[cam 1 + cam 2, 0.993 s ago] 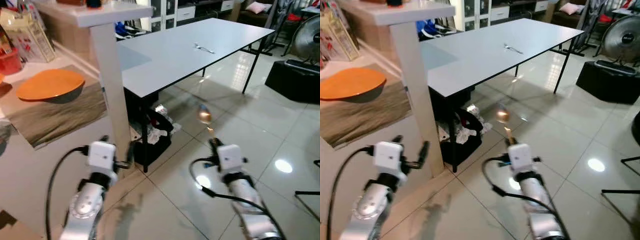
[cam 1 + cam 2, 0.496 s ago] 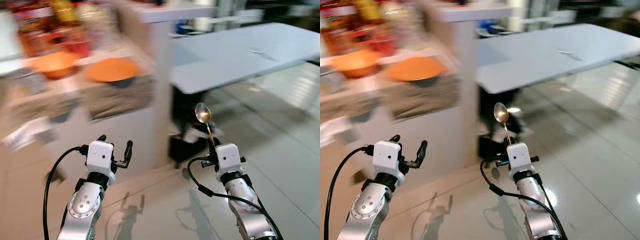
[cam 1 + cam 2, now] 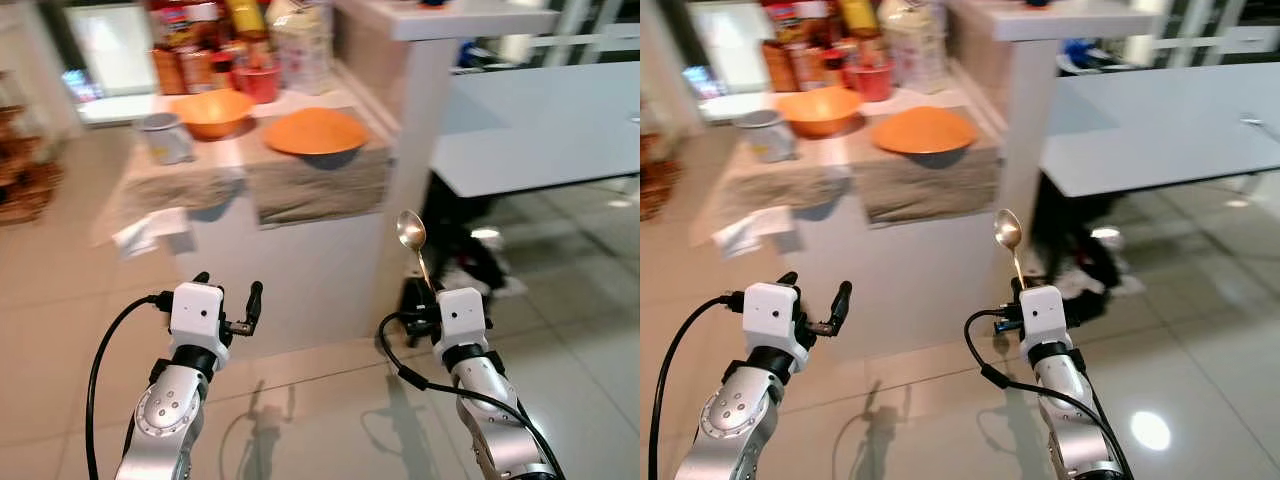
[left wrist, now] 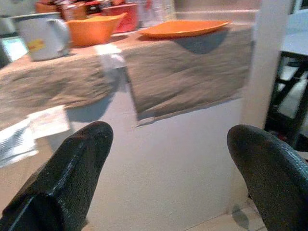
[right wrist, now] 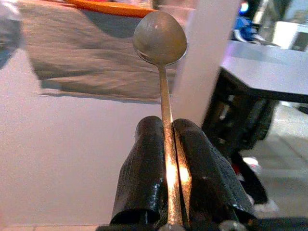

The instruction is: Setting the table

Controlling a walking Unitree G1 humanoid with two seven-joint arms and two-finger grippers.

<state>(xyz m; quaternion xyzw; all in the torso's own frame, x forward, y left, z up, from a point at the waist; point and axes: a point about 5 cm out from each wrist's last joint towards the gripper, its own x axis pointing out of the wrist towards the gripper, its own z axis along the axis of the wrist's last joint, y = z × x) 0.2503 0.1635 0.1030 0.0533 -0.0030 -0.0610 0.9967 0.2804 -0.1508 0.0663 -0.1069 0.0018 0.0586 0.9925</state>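
The right gripper (image 5: 168, 144) has its two black fingers (image 5: 144, 163) clenched on the handle of a spoon (image 3: 411, 232), which points forward from the fingertips, roughly level, with its bowl at the far end, out over the floor in front of the counter (image 3: 300, 270). The left gripper (image 3: 228, 300) is held at a like height with its fingers spread and nothing between them.

The spoon looks like thin polished metal: light, stiff and hard, so unlikely to bend or break, but slippery. I judge the narrow handle could twist or slide between the pads if swung quickly. The hold sits low on the handle, which leaves the bowl free to be laid down first.

On the counter, an orange plate (image 3: 314, 131) rests on a brown cloth (image 3: 315, 190) near the front edge. An orange bowl (image 3: 208, 111) and a white mug (image 3: 164, 137) are farther along. Packets and jars (image 3: 230, 45) crowd the back edge, but their labels are too blurred to read. The mug shows a yellow mark, also illegible. The grey table (image 3: 540, 140) lies beyond the white post.
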